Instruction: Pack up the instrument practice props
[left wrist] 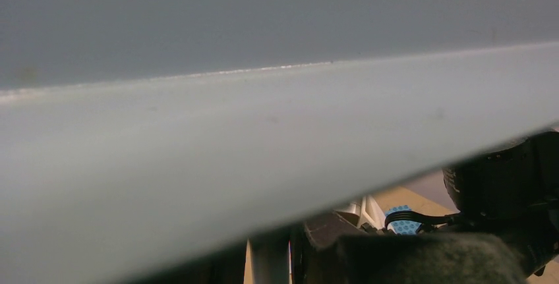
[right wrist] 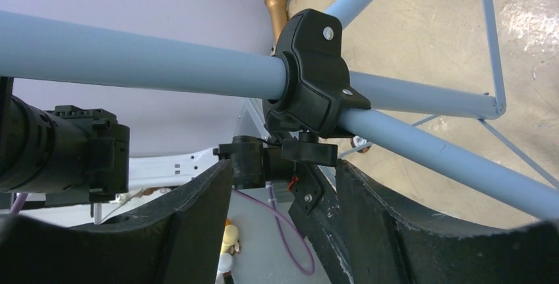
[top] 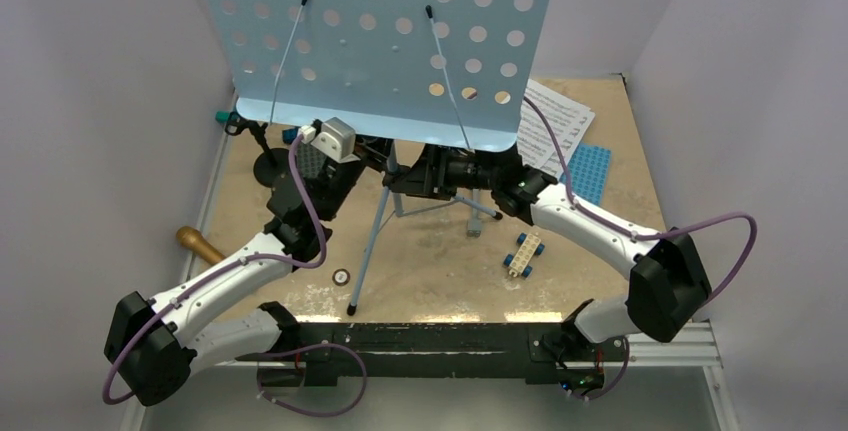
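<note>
With right tool point(right wrist: 283, 231) closing around the stand's point(right wrist: 132, 60) clamp knob point(right wrist: 308, 153), pinch uncertain, left tool point(top: 340, 166) unreadable at nine o'clock, likely folding stand; next, loosen knob.

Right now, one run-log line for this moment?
light-blue perforated tripod music stand upright | right gripper astride black clamp knob, grip unclear | left gripper under desk lip, state unclear
</note>
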Robot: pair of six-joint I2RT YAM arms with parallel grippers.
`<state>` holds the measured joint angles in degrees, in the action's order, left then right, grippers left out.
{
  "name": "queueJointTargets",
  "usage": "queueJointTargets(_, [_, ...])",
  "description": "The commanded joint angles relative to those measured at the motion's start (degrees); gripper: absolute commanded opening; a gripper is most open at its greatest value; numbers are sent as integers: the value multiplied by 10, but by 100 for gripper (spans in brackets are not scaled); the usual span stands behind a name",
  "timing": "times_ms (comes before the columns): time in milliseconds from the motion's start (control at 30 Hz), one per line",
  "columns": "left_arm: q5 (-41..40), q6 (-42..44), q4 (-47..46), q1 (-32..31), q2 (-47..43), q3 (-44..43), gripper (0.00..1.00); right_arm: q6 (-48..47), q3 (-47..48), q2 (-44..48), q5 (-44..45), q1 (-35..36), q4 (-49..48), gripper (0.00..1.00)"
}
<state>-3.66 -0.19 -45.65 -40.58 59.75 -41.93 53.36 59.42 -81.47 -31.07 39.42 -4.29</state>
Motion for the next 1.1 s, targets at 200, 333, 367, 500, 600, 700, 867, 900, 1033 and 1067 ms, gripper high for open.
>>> queueJointTargets(200, [20,19,5,-3,-20,24,0,24,36,-33,17,7,-23,49])
queueJointTargets(333, [27,19,14,-4,-26,26,0,30,45,-55,14,6,-38,38])
queueJointTargets(367, [28,20,15,-4,-27,27,0,32,40,-55,18,6,-44,36])
queueJointTargets(500, [33,20,22,-4,-31,32,0,49,2,-44,25,0,-115,22])
queueJointTargets(600, [34,16,28,-4,-30,33,0,6,12,-39,39,0,-102,0])
queueJointTargets(700, [24,11,44,-4,-27,27,0,-102,36,-34,63,6,-48,0])
queueJointTargets(867, [9,7,68,-4,-14,15,0,-316,50,-10,246,40,37,0])
queueJointTargets(900, [5,7,71,-4,-11,14,0,-358,45,-6,294,55,40,0])
queueJointTargets(1033, [-1,7,74,-4,0,10,0,-520,13,-15,490,100,17,0])
queueJointTargets(1067, [-1,-9,75,-4,2,9,0,-561,2,-22,534,107,6,0])
